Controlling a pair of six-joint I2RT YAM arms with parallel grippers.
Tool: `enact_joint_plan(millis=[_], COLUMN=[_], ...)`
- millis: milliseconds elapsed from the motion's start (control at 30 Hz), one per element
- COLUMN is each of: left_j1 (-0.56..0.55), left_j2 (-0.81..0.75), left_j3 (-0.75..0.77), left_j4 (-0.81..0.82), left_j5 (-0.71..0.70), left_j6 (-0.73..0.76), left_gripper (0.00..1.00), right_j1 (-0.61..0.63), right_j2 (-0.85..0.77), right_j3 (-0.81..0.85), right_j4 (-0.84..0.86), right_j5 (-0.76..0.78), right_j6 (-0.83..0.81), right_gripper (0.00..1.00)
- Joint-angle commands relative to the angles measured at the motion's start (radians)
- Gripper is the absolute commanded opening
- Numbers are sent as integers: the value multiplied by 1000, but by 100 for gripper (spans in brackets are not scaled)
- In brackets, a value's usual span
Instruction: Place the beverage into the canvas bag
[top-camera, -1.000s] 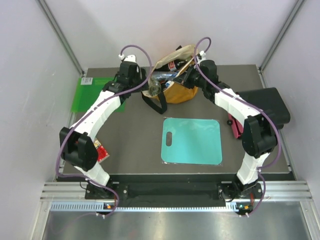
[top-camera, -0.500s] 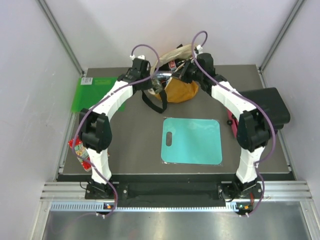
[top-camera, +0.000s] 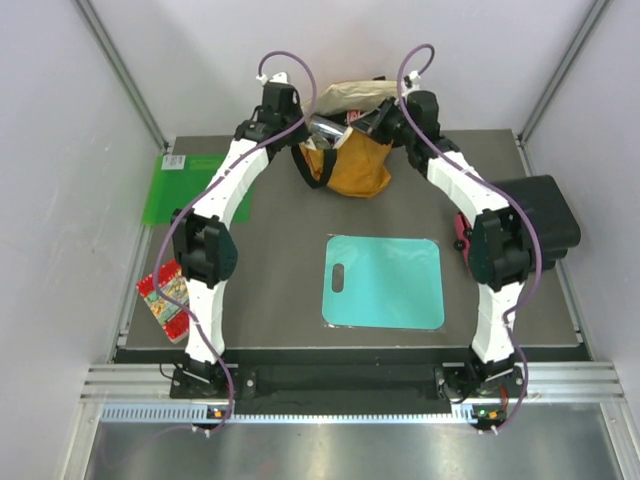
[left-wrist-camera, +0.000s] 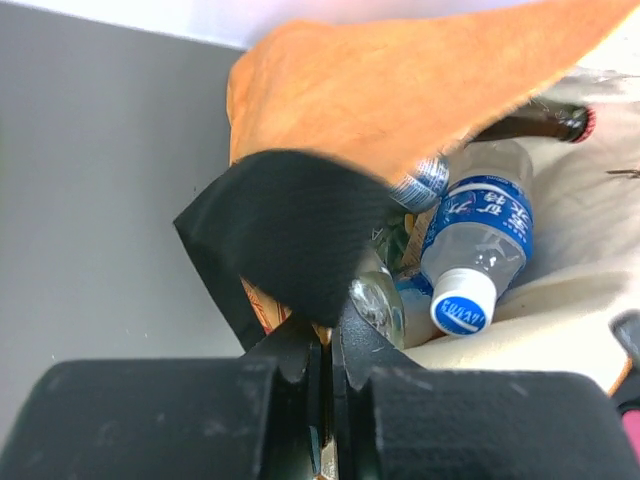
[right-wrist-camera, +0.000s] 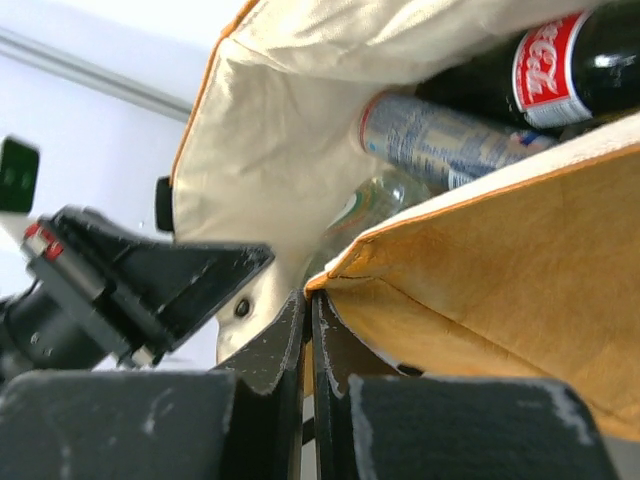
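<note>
Now that it has been lifted, the bag (top-camera: 357, 168) stands up, no longer tipped. The left claw (left-wrist-camera: 325, 345) is clenched on its strap (left-wrist-camera: 290, 240), the right claw (right-wrist-camera: 308, 310) on its rim, and the drinks (left-wrist-camera: 478, 235) lie inside, so the job looks nearly done.

Teal cutting board (top-camera: 384, 281), green mat (top-camera: 183, 190), black case (top-camera: 548, 207), snack packet (top-camera: 163, 300)
</note>
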Motion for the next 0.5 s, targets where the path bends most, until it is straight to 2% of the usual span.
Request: enact_joint_plan(millis=[0,200,267,367,400,467], left_j1=[8,9,9,9,9,9], left_j2=[-76,-91,-113,-163,-182,-196], left_j3=[-4,-53,-126,-234,-252,-285], left_j4=[369,357,374,406,406,396], left_j5=[-50,-10,-3,-9,-22,-36], left_j6=[-8,-2,-2,3,9,29], left_gripper=[0,0,0,8,12,17], right_j1=[-19,-28,-31,-34,-37,-37], right_j2=[-202,-299,-316,-325,-326,-333], right_j3=[-104,-304,-342,-364,-365,-364], right_j4=[397,448,447,438,430,407], right_j5=[-17,-32,-31,-29,-31,-26], right_j6=[45,24,22,27,23,22], right_gripper=[0,0,3,18,26,33])
